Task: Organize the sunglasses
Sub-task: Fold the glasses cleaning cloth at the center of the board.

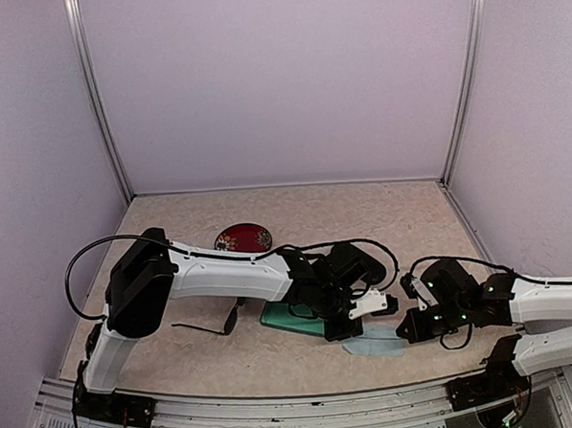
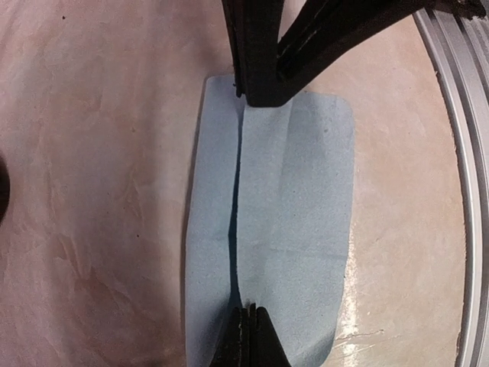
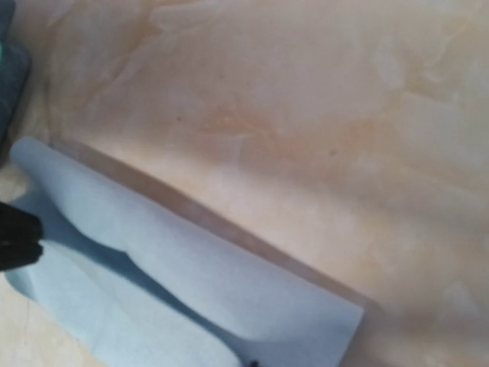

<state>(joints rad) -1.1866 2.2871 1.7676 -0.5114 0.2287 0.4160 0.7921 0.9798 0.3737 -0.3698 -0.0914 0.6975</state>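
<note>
One pair of sunglasses (image 1: 213, 325) with a thin black frame lies on the table under my left arm, held by neither gripper. A soft blue-grey case (image 1: 377, 344) lies flat near the front edge. In the left wrist view the case (image 2: 298, 199) has its upper layer raised along a dark slit. My left gripper (image 2: 249, 319) is shut on the near end of that layer. My right gripper (image 2: 260, 92) pinches the far end. In the right wrist view the case (image 3: 176, 267) fills the lower left, and my own fingers barely show at the bottom edge.
A red patterned oval case (image 1: 242, 238) sits toward the back left. A teal-green flat object (image 1: 284, 317) lies under my left wrist beside the blue-grey case. The metal rail of the table's front edge (image 2: 466, 191) runs close to the case. Walls close in three sides.
</note>
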